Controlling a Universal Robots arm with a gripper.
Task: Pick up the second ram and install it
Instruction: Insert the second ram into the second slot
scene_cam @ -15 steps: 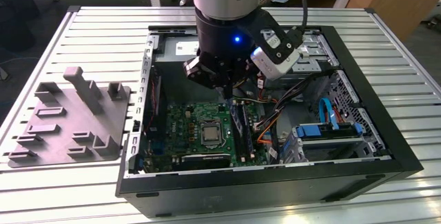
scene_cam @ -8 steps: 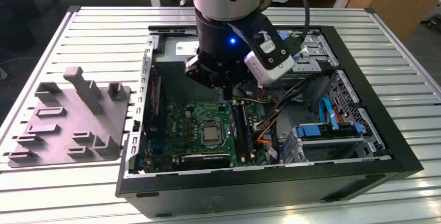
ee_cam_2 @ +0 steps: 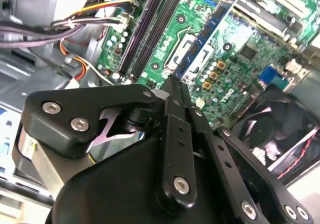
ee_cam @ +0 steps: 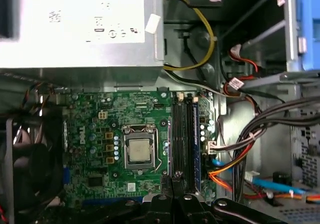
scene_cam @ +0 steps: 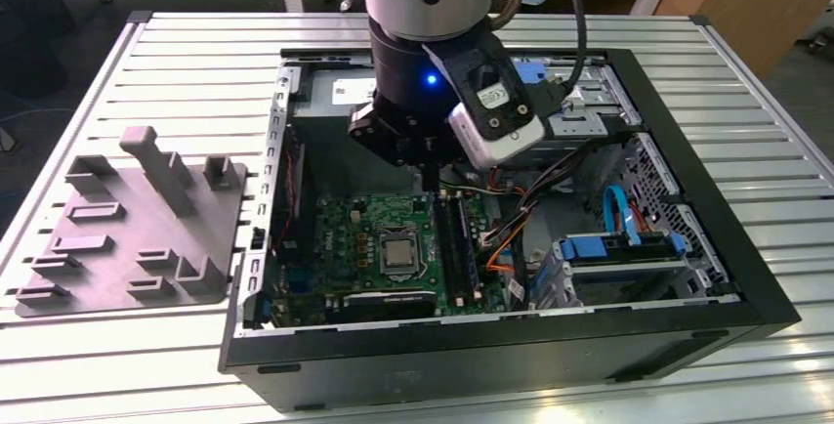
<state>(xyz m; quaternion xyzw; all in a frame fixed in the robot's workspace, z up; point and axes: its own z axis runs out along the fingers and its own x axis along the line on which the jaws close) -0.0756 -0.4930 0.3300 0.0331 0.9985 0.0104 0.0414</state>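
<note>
The gripper (scene_cam: 428, 176) hung inside the open case (scene_cam: 495, 356), above the board and just beside the processor (scene_cam: 395, 251). In the second wrist view its fingers (ee_cam_2: 176, 129) were pinched almost together on the second ram (ee_cam_2: 212, 31). The stick jutted past the tips as a thin dark-blue strip, clear of the board and crossing in front of the processor's socket.

Tight quarters down there: the memory slots (ee_cam: 179, 139) ran right alongside the processor. Just beyond them a bundle of orange, red and black cables (ee_cam: 235, 159) crowded that side. The fan (ee_cam_2: 280, 129) sat on the processor's opposite side, and the silver power supply (ee_cam: 80, 29) walled off one end.

The grey tray (scene_cam: 131, 219) lay on the table (scene_cam: 195, 53), well apart from the processor and outside the case wall.

The black finger linkage covered the stick's near half, and whether any slot was already filled was hard to make out.
</note>
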